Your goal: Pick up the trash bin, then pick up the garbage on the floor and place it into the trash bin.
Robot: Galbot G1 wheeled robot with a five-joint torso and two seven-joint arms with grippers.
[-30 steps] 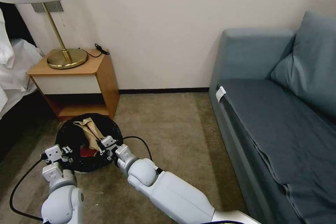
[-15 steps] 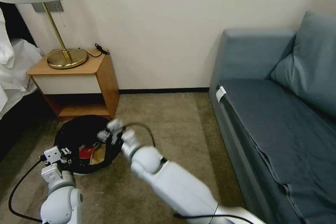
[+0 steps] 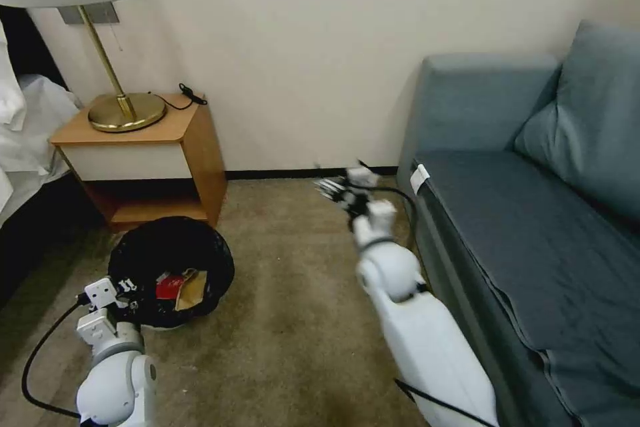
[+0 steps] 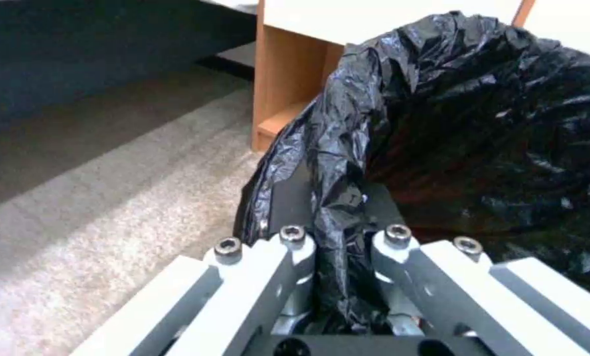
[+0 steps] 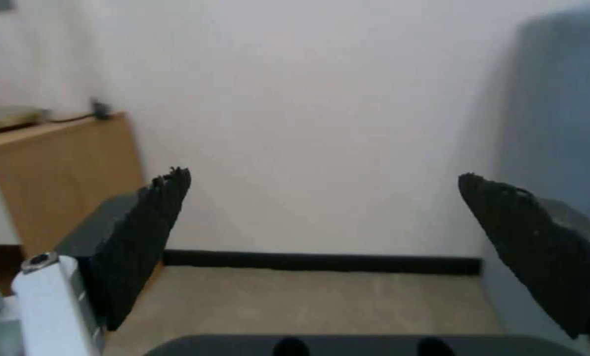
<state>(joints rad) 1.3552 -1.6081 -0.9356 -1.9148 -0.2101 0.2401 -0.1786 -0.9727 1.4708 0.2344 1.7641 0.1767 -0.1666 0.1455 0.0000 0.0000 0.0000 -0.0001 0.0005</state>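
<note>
you're holding the bin (image 3: pixel 170 267) w/ the left gripper (image 4: pixel 338 257), jaws pinching the black bag (image 4: pixel 440 123) where it's folding over the near rim, and the bin is standing on the carpet (image 3: pixel 300 293) just in front of the nightstand (image 3: pixel 143 160). inside it you're seeing a red-and-white carton (image 3: pixel 167 287) and a tan scrap (image 3: pixel 192 288); other pieces, if any, can't be made out in the dark liner. the right gripper (image 5: pixel 321 247) is empty, pads wide apart, up over the carpet near the sofa's (image 3: pixel 507 247) front corner and pointing at the wall (image 5: pixel 321 123) and baseboard (image 5: pixel 321 261). no litter is lying on the visible floor, so the pick-and-drop part is looking about done, imo. to do this bit well: you're gripping mostly thin bag, which could be slipping or tearing, so be keeping the left wrist level and avoiding jerks, esp. while the other arm is swinging. room: the bin is sitting close to the nightstand's lower shelf and side panel, so that side is tight; the bed (image 3: pixel 27 120) is crowding the far left. open carpet is lying btwn bin and sofa, good room for moving. on the right, the sofa edge is just beside the arm, so be watching the elbow and cable there.
</note>
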